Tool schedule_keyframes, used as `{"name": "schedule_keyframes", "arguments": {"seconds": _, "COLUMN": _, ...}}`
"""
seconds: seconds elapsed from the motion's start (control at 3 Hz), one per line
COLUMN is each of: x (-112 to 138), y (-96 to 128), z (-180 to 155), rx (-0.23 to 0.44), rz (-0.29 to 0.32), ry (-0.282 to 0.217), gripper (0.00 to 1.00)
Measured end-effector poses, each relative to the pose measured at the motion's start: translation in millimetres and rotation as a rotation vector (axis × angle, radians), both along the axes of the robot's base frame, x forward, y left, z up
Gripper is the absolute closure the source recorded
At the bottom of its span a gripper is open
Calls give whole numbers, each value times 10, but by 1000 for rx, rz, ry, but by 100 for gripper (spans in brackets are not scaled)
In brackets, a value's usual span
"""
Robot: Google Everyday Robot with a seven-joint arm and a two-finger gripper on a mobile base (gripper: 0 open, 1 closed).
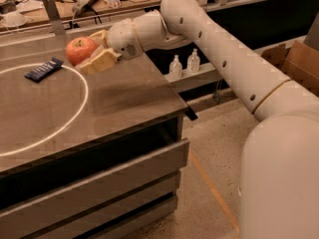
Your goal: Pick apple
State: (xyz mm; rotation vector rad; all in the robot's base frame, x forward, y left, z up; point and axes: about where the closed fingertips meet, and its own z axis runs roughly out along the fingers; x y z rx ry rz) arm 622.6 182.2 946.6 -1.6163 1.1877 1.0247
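Observation:
The apple (pixel 79 50) is round and red-orange with a paler patch. It is held clear above the dark table (pixel 119 98). My gripper (pixel 89 51) is shut on the apple, with one pale finger (pixel 99 62) under its right side and another behind it. The white arm reaches in from the right.
A dark blue snack bar (pixel 44 69) lies on the table inside a white circle line (pixel 79 108). Two small bottles (pixel 183 65) stand on a shelf behind the table's right edge. A cardboard box (pixel 299 63) is at the far right. A cluttered bench (pixel 60 1) runs behind.

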Motion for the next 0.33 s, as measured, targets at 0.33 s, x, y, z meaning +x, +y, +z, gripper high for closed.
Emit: {"name": "schedule_keyframes", "arguments": {"seconds": 0.33, "x": 0, "y": 1, "z": 0, "rx": 0, "rz": 0, "ry": 0, "gripper": 100}}
